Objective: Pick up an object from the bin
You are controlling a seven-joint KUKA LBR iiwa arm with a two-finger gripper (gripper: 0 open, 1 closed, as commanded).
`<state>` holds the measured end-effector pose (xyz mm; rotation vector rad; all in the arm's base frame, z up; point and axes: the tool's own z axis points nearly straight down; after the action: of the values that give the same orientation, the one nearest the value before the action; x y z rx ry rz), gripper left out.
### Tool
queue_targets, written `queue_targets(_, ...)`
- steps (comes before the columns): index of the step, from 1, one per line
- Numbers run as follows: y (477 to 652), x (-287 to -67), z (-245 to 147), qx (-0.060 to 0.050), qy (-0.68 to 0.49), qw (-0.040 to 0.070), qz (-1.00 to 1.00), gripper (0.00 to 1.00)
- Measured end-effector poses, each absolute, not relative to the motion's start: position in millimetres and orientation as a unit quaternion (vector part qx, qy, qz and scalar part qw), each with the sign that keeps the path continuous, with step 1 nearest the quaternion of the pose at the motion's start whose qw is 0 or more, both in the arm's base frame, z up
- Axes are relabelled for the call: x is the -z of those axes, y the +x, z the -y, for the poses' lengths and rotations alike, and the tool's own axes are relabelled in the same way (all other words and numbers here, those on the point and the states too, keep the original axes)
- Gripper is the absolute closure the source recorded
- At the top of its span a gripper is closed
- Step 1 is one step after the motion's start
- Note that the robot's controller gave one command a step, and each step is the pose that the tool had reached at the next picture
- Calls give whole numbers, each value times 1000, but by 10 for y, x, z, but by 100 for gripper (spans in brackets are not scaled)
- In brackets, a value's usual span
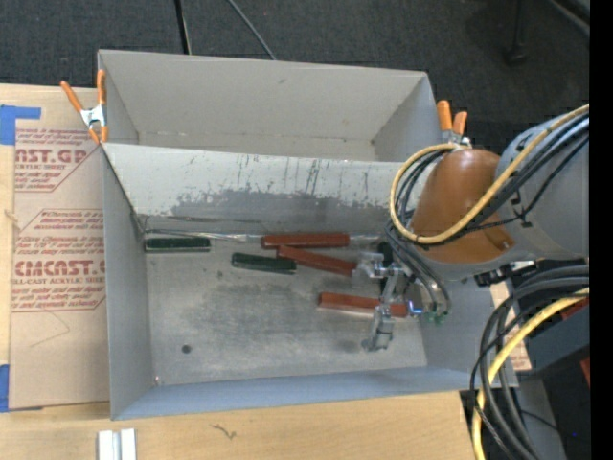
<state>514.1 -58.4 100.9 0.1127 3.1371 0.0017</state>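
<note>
Grey metal bin, a few loose sticks on its floor, no heap.

Landmark: the lone red-brown bar, lying almost level on the floor.

Pincer is low in the bin at this bar's right end, touching or overlapping it. The bar's end shows just beyond the metalwork there. Pincer apart or together: cannot tell, as its parts merge into one pale cluster against the grey floor. Bar clamped or merely beside it: cannot tell either.

Up and left of the landmark bar are two more red-brown bars, an upper one and a lower one, close together. The upper lies along the foot of the back wall.

Further left of the landmark bar lies a dark green stick. Well apart, far left, a second dark green stick lies at the wall's foot.

Down-left of the landmark bar, well apart, is a small dark speck, perhaps a mark on the floor rather than a thing.

Up-right of the landmark bar, the arm's orange cover hides the bin's right corner. The arm itself is cut off at the view's right.
</note>
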Motion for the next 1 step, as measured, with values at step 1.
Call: queue_targets(1, 4945, -992, 684, 0, 117, -1, -993, 0)
